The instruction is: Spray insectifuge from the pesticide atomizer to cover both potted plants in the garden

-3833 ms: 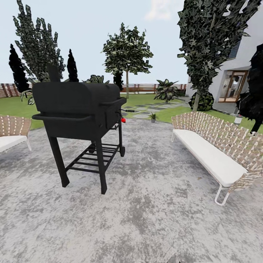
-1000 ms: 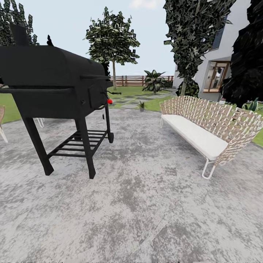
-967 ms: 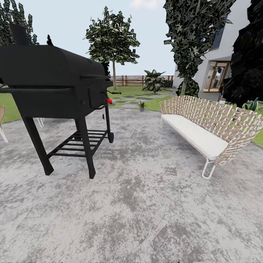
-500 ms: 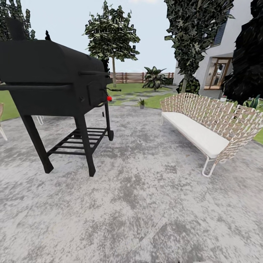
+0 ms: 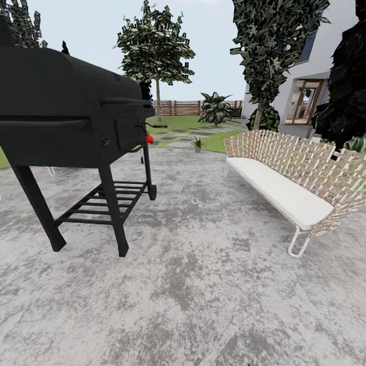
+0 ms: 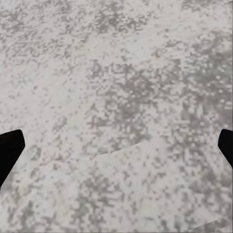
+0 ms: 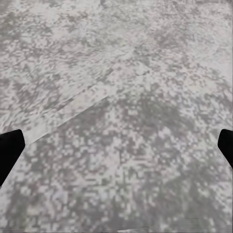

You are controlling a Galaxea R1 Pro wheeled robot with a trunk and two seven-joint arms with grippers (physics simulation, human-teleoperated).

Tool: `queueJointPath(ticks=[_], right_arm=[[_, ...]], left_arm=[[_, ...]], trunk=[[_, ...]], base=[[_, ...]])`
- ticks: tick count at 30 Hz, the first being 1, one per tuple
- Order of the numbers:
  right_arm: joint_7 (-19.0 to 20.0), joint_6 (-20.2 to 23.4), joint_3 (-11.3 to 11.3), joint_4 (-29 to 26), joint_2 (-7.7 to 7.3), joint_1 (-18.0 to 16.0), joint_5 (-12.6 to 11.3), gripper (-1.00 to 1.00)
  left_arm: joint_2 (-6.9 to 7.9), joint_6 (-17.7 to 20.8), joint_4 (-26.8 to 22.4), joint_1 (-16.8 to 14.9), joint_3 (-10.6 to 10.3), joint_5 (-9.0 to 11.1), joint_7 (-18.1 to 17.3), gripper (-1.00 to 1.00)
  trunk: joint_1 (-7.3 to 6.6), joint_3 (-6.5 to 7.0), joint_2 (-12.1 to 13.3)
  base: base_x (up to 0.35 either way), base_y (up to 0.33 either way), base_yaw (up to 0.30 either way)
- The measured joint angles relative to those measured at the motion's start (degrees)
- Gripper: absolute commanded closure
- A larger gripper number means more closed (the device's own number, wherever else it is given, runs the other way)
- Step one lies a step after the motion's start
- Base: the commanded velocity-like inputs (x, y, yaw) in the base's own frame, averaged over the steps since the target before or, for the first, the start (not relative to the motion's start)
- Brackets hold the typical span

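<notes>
I see one potted plant (image 5: 197, 145), far and small; the grill (image 5: 71, 122) is cut off. Both fingers (image 6: 10, 150) (image 7: 9, 148) spread wide, empty.

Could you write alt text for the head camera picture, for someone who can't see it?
A grey paved patio with a black grill on the left and a woven bench with a white cushion on the right. Beyond them, a small potted plant stands at the lawn's edge, with trees, a fence and a house behind.
</notes>
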Motion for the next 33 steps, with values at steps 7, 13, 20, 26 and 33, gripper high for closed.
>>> queueJointPath(ticks=[7, 13, 20, 26, 33], right_arm=[[0.0, 0.0, -0.1, 0.0, -0.05, 0.0, -0.1, -1.0], [-0.1, 0.0, -0.1, 0.0, -0.01, 0.0, -0.2, -1.0], [-0.1, 0.0, -0.1, 0.0, 0.0, 0.0, -0.3, -1.0], [-0.1, 0.1, -0.2, 0.0, -0.01, 0.0, -0.4, -1.0], [0.1, 0.1, -0.2, -0.1, 0.0, 0.0, -0.4, -1.0]], left_arm=[[0.15, -0.1, 0.0, 0.1, 0.0, 0.1, 0.0, -1.0], [0.23, -0.1, 0.0, 0.1, 0.0, 0.1, 0.0, -1.0], [0.27, -0.1, 0.0, 0.0, 0.1, 0.2, 0.0, -1.0], [0.27, -0.1, 0.0, 0.1, 0.1, 0.1, 0.0, -1.0], [0.28, -0.1, 0.0, 0.1, 0.1, 0.0, 0.0, -1.0]], trunk=[[0.0, 0.0, 0.0], [0.0, 0.0, 0.0], [0.0, 0.0, 0.0], [0.0, 0.0, 0.0], [0.0, 0.0, 0.0]], base=[[0.34, -0.074, 0.0], [0.34, -0.076, 0.0], [0.307, -0.076, 0.0], [0.334, -0.067, 0.0], [0.338, -0.009, 0.0]])
